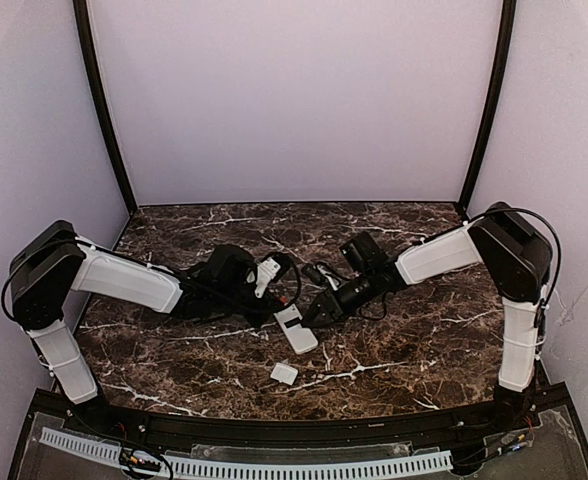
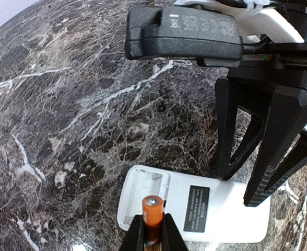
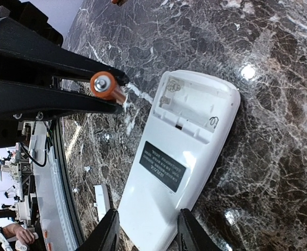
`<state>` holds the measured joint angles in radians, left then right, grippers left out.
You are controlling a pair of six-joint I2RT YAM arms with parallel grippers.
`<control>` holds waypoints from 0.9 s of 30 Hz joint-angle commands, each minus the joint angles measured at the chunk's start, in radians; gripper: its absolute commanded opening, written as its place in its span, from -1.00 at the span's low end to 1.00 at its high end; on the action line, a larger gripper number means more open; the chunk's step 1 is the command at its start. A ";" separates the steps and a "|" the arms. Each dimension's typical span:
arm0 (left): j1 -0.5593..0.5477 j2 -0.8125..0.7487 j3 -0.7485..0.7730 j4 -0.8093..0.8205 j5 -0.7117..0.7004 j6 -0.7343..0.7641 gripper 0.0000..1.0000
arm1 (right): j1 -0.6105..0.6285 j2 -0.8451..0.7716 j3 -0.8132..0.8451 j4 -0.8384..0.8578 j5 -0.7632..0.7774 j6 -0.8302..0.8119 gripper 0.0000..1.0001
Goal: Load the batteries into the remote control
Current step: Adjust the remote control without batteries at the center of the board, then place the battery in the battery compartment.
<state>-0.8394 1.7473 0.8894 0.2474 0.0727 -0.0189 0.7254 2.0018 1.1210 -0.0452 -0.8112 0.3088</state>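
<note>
The left gripper (image 2: 153, 238) is closed narrowly on one orange battery (image 2: 153, 210), holding it close to the open battery bay (image 3: 192, 107) of the remote (image 3: 187, 157). The remote lies back-up on the marble table (image 1: 424, 330) between the two arms, and the right gripper (image 3: 149, 230) is opening around its end opposite the bay. A small white cover (image 1: 284, 374) lies apart from it, nearer the arm bases.

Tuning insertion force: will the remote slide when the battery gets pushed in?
Probably light and skid-prone: the remote control is thin plastic lying flat on the glossy marble table. Clamping its end with the right gripper should hold it. It looks stiff, so it is unlikely to flex.
</note>
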 commanded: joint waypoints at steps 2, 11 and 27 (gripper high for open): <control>0.006 0.005 0.011 0.050 0.046 0.114 -0.96 | -0.022 -0.022 0.017 0.004 0.007 0.003 -0.23; 0.005 0.057 0.085 -0.001 0.061 0.214 -0.97 | -0.090 -0.043 0.030 0.008 0.003 0.006 -0.16; 0.005 0.109 0.118 -0.020 0.003 0.266 -0.96 | -0.107 -0.046 0.019 0.018 -0.020 0.002 -0.16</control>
<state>-0.8394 1.8454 0.9844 0.2562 0.0948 0.2161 0.6205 1.9747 1.1336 -0.0444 -0.8150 0.3138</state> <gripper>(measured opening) 0.101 0.418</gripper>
